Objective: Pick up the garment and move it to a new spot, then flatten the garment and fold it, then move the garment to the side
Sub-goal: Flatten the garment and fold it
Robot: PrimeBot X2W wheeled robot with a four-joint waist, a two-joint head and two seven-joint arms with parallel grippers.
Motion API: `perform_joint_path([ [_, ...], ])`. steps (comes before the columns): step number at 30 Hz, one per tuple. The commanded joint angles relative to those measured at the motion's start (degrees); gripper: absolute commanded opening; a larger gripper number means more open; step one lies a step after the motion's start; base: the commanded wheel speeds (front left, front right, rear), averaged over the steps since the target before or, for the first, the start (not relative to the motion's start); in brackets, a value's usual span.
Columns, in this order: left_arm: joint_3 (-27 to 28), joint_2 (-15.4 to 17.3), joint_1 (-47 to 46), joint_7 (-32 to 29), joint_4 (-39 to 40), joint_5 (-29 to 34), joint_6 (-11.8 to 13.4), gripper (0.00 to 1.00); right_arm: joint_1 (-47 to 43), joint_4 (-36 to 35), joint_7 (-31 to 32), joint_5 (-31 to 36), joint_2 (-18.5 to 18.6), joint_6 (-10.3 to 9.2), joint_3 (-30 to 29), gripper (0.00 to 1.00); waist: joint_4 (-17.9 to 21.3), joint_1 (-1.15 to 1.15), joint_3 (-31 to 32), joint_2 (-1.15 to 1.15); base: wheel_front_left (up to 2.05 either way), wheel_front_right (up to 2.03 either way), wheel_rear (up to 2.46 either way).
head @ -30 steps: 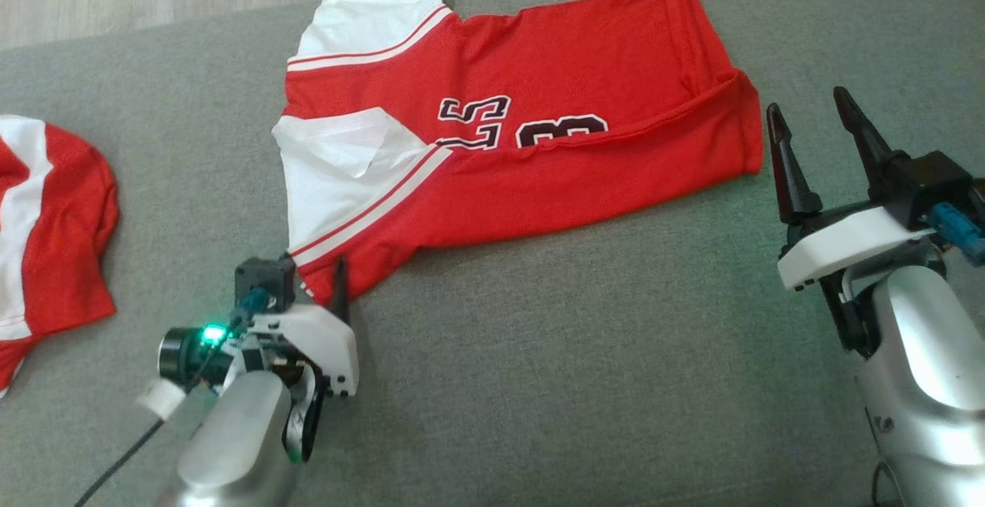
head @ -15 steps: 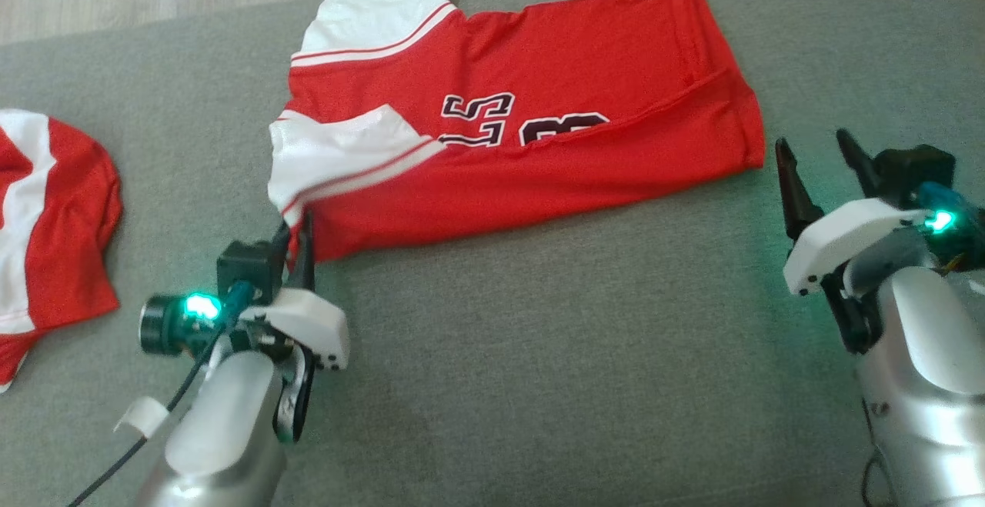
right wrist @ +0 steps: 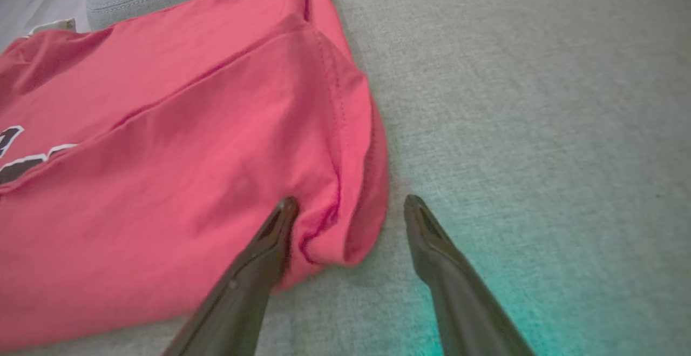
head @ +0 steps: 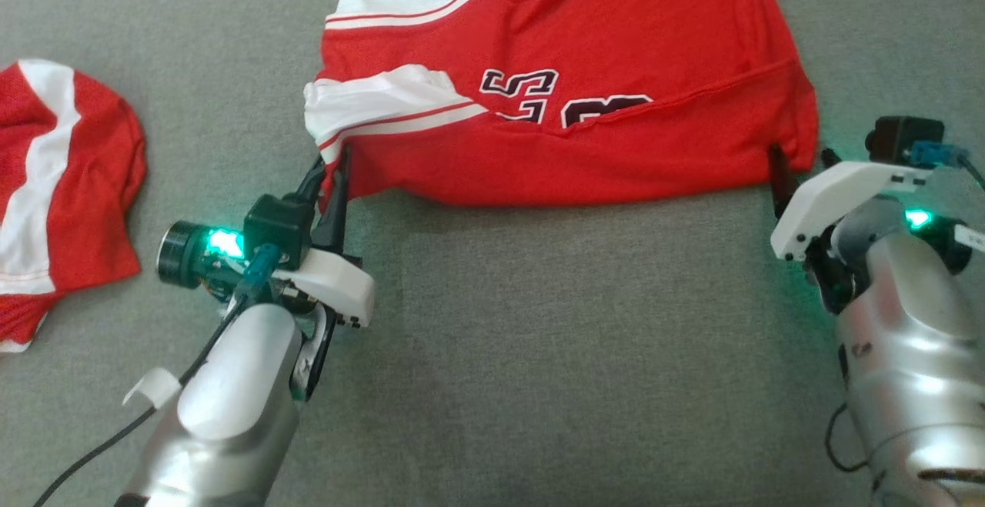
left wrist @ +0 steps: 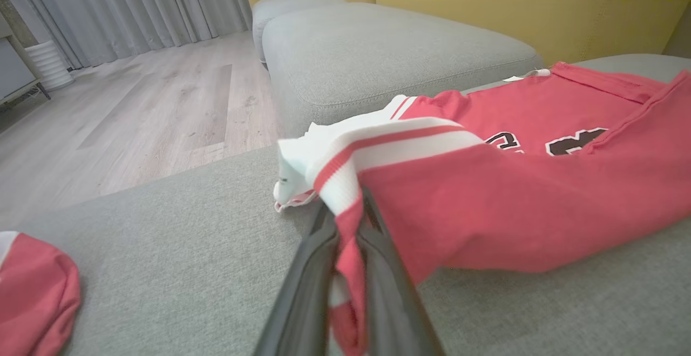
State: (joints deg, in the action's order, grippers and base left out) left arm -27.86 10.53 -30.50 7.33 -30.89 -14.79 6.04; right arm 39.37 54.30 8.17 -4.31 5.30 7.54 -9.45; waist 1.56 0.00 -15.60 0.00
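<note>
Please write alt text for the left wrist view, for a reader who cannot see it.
The left tool is shut on a red-and-white corner of a red jersey that lies on a grey sofa. A second red garment lies at the lower left, with wooden floor and grey curtains behind.

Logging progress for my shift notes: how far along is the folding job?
Done: the jersey lies spread on the couch, its near edge folded over the numbers. In hand: the left gripper has its jaws shut on the near sleeve corner; the right gripper is open, straddling the near hem corner. Left: closing the right, further folding, moving it aside.
</note>
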Motion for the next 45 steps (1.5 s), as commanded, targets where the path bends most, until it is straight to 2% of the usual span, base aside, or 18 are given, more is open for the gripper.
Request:
perform_joint_path([
  [1, 1.52, 1.32, -2.68, 0.48, 2.05, 0.39, 0.02, 0.00, 2.11, -0.61, 0.31, 0.98, -0.98, -0.05, 0.88, 1.00, -0.40, 0.00, -0.38, 0.00, 0.00, 0.00, 0.00],
  [8, 0.70, 1.06, -3.50, 0.57, 2.03, 0.58, 0.19, 0.00, 5.06, 4.25, -0.03, 3.68, -1.38, -0.05, 0.77, 1.00, -1.28, 0.00, -1.36, 0.00, 0.00, 0.00, 0.00],
  [9, 0.66, 1.18, -3.53, 0.58, 1.90, 0.55, 0.17, 0.00, 5.42, 4.69, -0.34, 3.90, -1.39, -0.05, 1.17, 0.87, -1.32, 0.00, -1.45, 0.00, 0.00, 0.00, 0.00],
  [10, 0.63, 1.30, -3.56, 0.57, 1.73, 0.53, 0.18, 0.00, 5.76, 5.09, -0.72, 3.96, -1.38, -0.05, 1.56, 0.38, -1.34, 0.00, -1.50, 0.00, 0.00, 0.00, 0.00],
  [11, 0.58, 1.41, -3.56, 0.54, 1.54, 0.51, 0.17, 0.00, 6.09, 5.47, -1.12, 3.87, -1.37, -0.05, 2.02, 0.00, -1.34, 0.00, -1.49, 0.00, 0.00, 0.00, 0.00],
  [21, 0.12, 2.27, -2.43, 0.73, -0.60, -0.20, -0.02, 0.00, 6.18, 6.91, -7.39, 2.31, 2.38, -0.05, 7.56, 0.00, -0.32, 0.00, 0.81, 0.00, 0.00, 0.00, 0.00],
  [28, -0.12, 3.11, 0.40, 0.86, -1.51, -1.19, -0.21, 0.00, 4.17, 6.73, -8.59, -0.08, 5.29, -0.05, 13.09, 0.00, 0.84, 0.00, 4.67, 0.00, 0.00, 0.00, 0.00],
  [39, -1.72, 3.83, 6.45, -0.56, -0.32, -2.61, -1.03, 0.00, -2.60, 4.17, -4.70, -5.44, 8.07, -0.05, 20.35, 0.00, 1.09, 0.00, 11.06, 0.00, 0.00, 0.00, 0.00],
  [45, -3.38, 4.70, 11.56, -3.40, 2.19, -3.48, -1.67, 0.00, -8.26, -0.36, -0.72, -9.74, 10.12, -0.05, 22.99, 0.00, 1.41, 0.00, 14.42, 0.00, 0.00, 0.00, 0.00],
])
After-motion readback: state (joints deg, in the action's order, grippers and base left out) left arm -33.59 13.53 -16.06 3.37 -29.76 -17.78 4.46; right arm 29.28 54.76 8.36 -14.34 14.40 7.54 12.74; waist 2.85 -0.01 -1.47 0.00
